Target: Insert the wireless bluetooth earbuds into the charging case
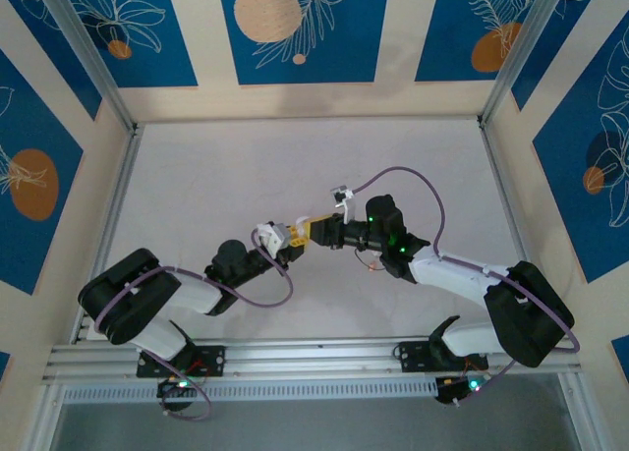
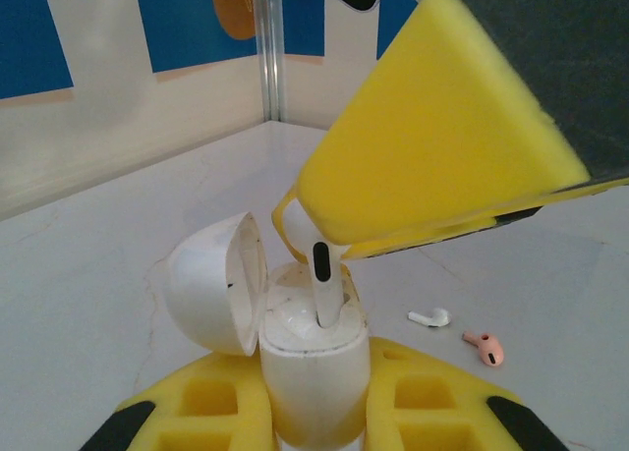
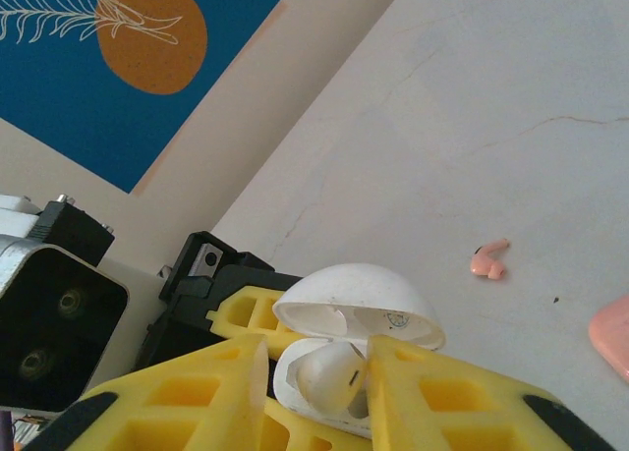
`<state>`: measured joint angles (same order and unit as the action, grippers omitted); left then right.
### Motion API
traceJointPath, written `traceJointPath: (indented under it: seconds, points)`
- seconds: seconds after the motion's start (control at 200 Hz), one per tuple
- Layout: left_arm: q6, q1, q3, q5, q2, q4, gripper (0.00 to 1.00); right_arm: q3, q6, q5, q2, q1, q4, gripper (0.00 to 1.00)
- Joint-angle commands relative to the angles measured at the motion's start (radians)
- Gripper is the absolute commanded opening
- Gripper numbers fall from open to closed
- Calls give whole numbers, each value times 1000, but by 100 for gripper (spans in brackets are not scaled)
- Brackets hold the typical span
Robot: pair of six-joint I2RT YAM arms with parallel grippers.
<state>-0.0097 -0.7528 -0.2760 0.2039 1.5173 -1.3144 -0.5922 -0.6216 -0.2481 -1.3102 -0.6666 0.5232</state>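
- Where the left gripper's (image 2: 314,422) two yellow fingers (image 2: 211,402) close in, they clamp the lower body of the white case (image 2: 313,367). The case stands upright between them.
- The lid (image 2: 218,279) is swung open to the left in the left wrist view, its domed shell tilted back on the hinge.
- A white bud (image 2: 322,279) stands upright in the open top of the case. Its lower end is down in the well and its upper end sticks out.
- The right gripper (image 3: 316,372) sits over the case, with its yellow fingers (image 3: 197,392) a little apart, one on each side of that bud. A gap shows on one side, so there is no firm grip. Whether the other finger touches the bud cannot be told.
- In the left wrist view, one right finger (image 2: 432,146) hangs just above the bud's top end.
- From the top view the two grippers meet tip to tip, left (image 1: 280,237) and right (image 1: 313,233), over the middle of the table (image 1: 246,166).
- A loose white bud (image 2: 429,317) lies on the table beyond the case. A pink bud (image 2: 485,348) lies near it, apart from it, and neither is touched.
- A pink case (image 3: 611,335) lies on the table at the right edge of the right wrist view, cut off by the frame. It is apart from the pink bud and from both grippers.
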Motion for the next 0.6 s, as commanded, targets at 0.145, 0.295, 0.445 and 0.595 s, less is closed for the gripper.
traceJointPath:
  seconds: [0.145,0.295,0.445,0.595]
  points:
    - [2,-12,-9,19,-48,-92,15,10,16,12,17,-8,-74,40]
    - [1,-11,-8,27,-56,-92,15,3,17,12,21,-8,-82,44]
    - [4,-12,-8,33,-57,-88,15,-1,18,10,26,-8,-83,46]
    - [10,-11,-3,40,-56,-85,15,-7,29,13,61,-7,-104,49]
